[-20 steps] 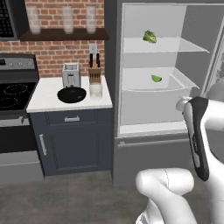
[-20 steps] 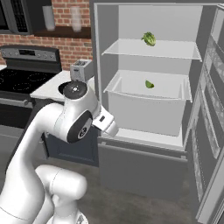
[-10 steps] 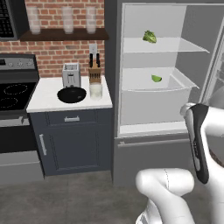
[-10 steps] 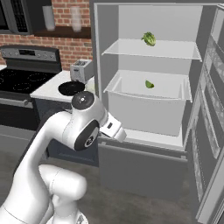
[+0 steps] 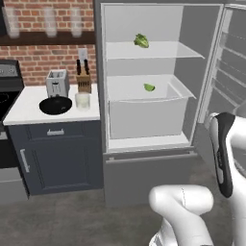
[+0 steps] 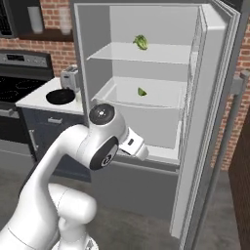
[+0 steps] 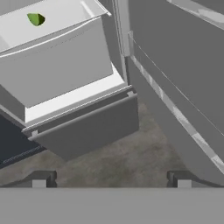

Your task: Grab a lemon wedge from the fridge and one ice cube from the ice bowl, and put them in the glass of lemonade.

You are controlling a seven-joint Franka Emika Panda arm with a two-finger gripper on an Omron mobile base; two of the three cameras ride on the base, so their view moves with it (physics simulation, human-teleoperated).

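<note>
No legible brand, label or writing on any surface.

Pincer: spread wide, the two dark fingertips at opposite ends of the hand view's lower edge. Nothing held, nothing touched; grey floor and the closed lower drawer front of the fridge between and beyond the tips.

Fridge: door swung fully open to the right, white interior exposed. Long pale bar handle vertical along the door's outer edge.

Lemon wedge: small, green, resting in the white drawer-like bin on the middle level, towards the rear. Also at the upper left of the hand view, pointed end to the left, long axis roughly level. Well apart from the pincer.

Second green item: leafy, on the upper shelf; type not determinable.

Bench, left of the fridge: white top over a dark blue cabinet.
- Ice bowl: black, shallow, near the front edge.
- Glass of lemonade: upright, just right of the bowl.
- Toaster: behind the bowl.
- Knife block: behind the glass, handles pointing up.

Stove: left of the bench.
</note>
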